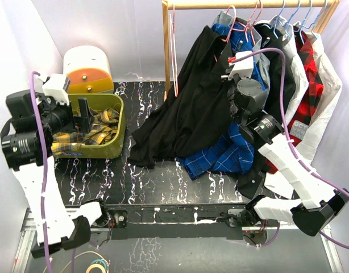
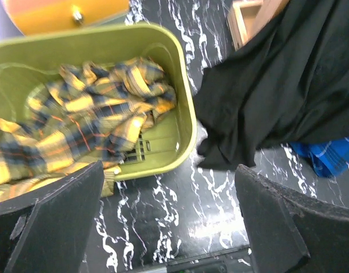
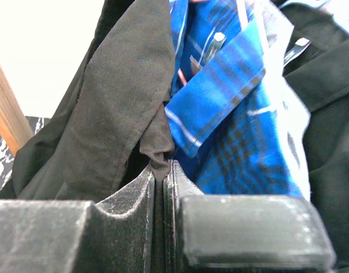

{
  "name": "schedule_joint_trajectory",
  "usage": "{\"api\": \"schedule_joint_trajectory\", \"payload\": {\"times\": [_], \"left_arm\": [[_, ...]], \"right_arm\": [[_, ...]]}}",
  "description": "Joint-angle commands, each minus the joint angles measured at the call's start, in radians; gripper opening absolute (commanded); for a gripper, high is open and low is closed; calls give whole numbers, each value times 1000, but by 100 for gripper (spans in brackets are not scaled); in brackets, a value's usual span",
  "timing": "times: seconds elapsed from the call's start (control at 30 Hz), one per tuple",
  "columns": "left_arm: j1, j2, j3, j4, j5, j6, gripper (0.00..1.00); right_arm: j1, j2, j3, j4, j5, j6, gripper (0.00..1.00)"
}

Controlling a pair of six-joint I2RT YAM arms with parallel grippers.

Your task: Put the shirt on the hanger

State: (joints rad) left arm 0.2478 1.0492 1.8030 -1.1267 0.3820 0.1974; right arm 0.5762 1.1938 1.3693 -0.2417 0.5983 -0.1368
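Observation:
The black shirt [image 1: 191,108] hangs from near the rail, and its lower part is spread on the table. It also shows in the left wrist view [image 2: 277,85] and the right wrist view [image 3: 112,96]. A pink hanger hook [image 1: 231,16] sits on the rail above the shirt's top; its lower wire is hidden by cloth. My right gripper [image 1: 228,73] is shut on a fold of the black shirt's upper edge, pinched between the fingertips [image 3: 163,176]. My left gripper [image 1: 83,116] is open and empty, raised over the green bin; bare table shows between its fingers [image 2: 169,227].
A green bin [image 1: 119,133] holds a yellow plaid shirt [image 2: 83,119]. An orange-and-white container [image 1: 88,71] stands behind it. A wooden rack post [image 1: 166,51] stands at the back. A blue plaid shirt [image 1: 220,156], and red plaid and white shirts [image 1: 314,85], hang on the right.

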Motion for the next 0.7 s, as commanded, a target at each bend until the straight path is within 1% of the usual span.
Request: {"api": "schedule_joint_trajectory", "payload": {"times": [0.0, 0.13, 0.27, 0.33, 0.5, 0.6, 0.67], "left_arm": [[8, 47, -56, -76, 50, -32, 97], [7, 39, -114, -63, 66, -28, 97], [7, 76, -107, -107, 23, -21, 97], [7, 89, -110, -116, -39, -52, 97], [7, 45, -168, -40, -236, -127, 97], [8, 25, -184, -1, -344, -147, 97], [7, 18, -196, 20, -399, -154, 97]], "right_arm": [[-10, -39, 82, 212, 74, -125, 8], [-38, -11, 115, 212, 40, -140, 8], [-103, 42, 181, 193, -15, -136, 8], [-143, 70, 218, 183, -57, -115, 8], [-195, 149, 328, 147, -132, -74, 8], [-205, 195, 374, 116, -172, -46, 8], [-207, 211, 375, 103, -194, -20, 8]]}}
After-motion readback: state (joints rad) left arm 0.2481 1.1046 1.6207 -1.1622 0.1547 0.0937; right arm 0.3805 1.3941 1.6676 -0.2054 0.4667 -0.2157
